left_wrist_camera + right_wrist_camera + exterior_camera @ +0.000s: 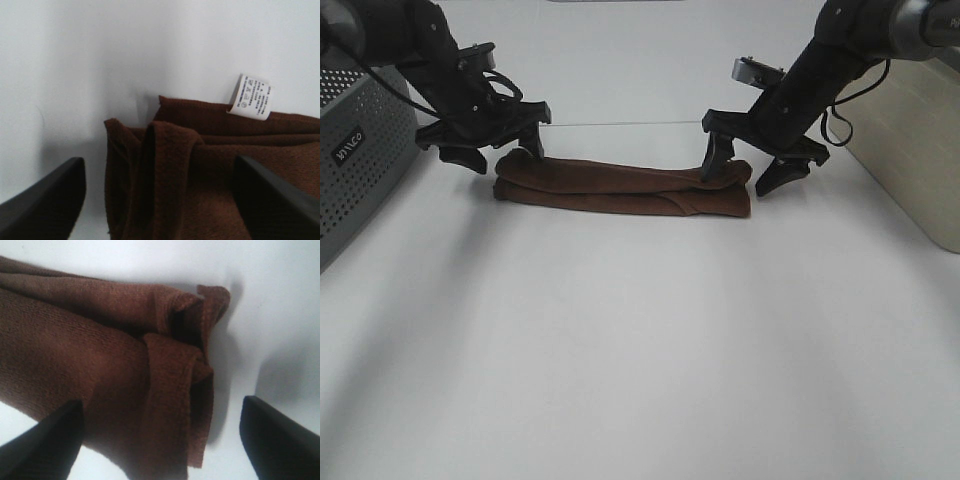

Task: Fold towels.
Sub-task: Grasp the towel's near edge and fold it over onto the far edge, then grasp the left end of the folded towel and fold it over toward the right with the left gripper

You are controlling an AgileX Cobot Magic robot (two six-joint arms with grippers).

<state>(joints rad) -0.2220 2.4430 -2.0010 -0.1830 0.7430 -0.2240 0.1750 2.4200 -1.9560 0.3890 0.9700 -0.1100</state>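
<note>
towel [620,190] ends beneath left pincer [498,152], right pincer [742,177]

The brown towel [620,190] is lying as a long, narrow folded strip across the white table [640,350]. The left gripper [500,152] is hanging spread wide over its left end. The right gripper [745,170] is straddling the right end, jaws apart, one finger seemingly touching the cloth. A grey perforated box [350,150] is sitting far left, a pale box [910,150] far right.
</note>
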